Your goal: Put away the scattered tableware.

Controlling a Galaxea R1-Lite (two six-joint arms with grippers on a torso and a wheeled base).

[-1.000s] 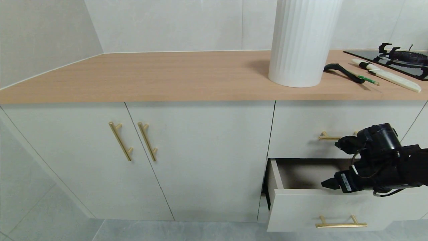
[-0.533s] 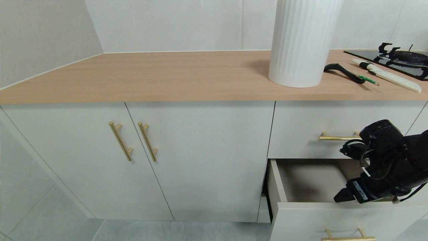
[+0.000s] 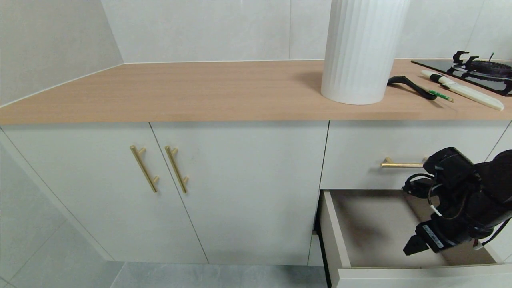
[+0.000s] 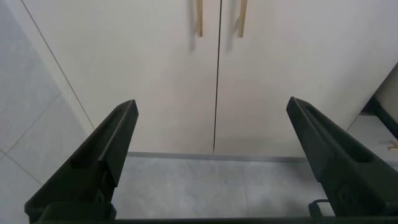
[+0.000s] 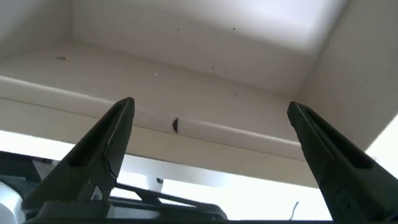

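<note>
Scattered utensils lie on the wooden counter at the far right: a black-handled tool, a thin stick with a green end and a white knife. Below them the lower drawer stands pulled out, and nothing lies in the part of it that I can see. My right gripper hangs inside it near the front, open, holding nothing; its wrist view shows the drawer's pale inner wall between spread fingers. My left gripper is open and faces the cabinet doors.
A tall white ribbed cylinder stands on the counter left of the utensils. A black gas hob sits at the far right corner. The closed upper drawer has a gold handle. Two gold door handles are on the left cabinet.
The lower drawer has slid out toward me until its front passed the picture's lower edge. My right gripper moved back with it.
</note>
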